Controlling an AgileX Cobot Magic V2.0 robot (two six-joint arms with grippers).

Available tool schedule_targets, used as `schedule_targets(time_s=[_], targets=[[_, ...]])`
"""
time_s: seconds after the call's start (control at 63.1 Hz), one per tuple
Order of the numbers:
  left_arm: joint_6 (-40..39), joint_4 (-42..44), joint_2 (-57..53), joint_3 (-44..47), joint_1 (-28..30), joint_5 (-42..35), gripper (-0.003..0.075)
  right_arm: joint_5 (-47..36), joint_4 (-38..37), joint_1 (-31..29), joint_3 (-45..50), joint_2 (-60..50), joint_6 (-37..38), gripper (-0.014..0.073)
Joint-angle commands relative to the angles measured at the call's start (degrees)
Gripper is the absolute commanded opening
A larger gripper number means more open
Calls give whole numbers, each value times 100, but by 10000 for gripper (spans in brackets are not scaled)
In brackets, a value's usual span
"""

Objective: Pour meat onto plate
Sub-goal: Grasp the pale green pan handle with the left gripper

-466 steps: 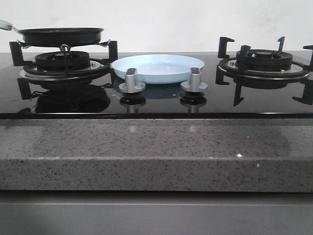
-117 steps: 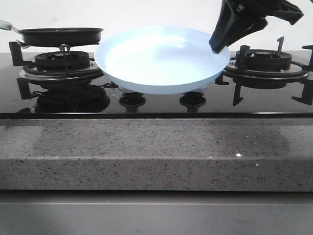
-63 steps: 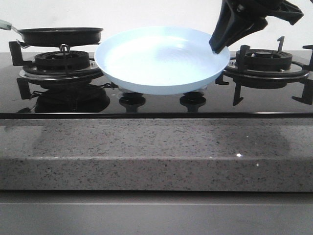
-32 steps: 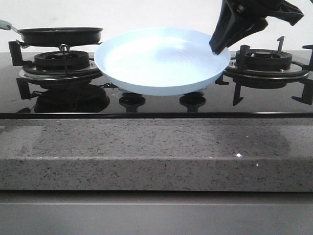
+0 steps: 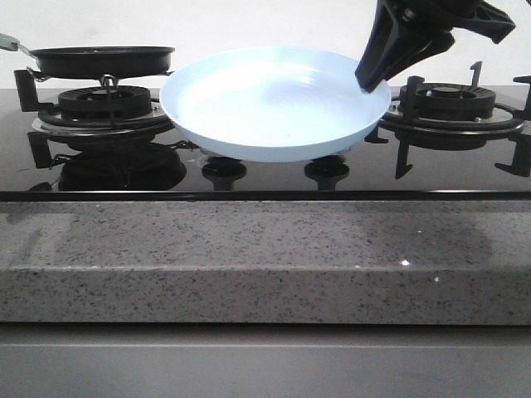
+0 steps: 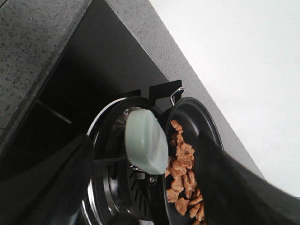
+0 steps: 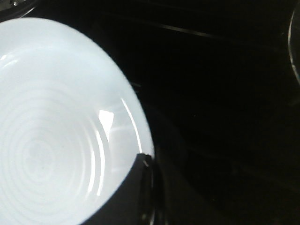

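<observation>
Wide pale blue round plate (image 5: 274,104): rigid, smooth, likely slippery; right gripper (image 5: 371,76) clamped on its rim, raised over the hob. Orange-brown meat pieces (image 6: 183,173): light, loose, in black frying pan (image 6: 206,129); left gripper (image 6: 140,187) apart, flanking the pan's pale handle (image 6: 145,140).

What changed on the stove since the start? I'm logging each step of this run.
The right gripper took the plate by its rim, lifted it off the cooktop and tilted it toward the camera. The pan with the meat stayed on the left burner.

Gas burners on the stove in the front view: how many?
2: the left burner under the black frying pan, and the right burner, bare, behind the right gripper.
</observation>
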Motion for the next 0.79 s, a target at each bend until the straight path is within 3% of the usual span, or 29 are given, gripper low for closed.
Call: schedule_targets(time_s=[0.0,0.634,0.777], targets=[[58,-383,-255,-193,-95,-119,447,-245,57,6,-154,-267,-52,-57],[58,-578,201,-513,-237,96,447,-225,57,6,-154,-267,-52,-57],[58,-570,201,-513,-237,96,400,-225,57,6,-154,-267,-52,-57]])
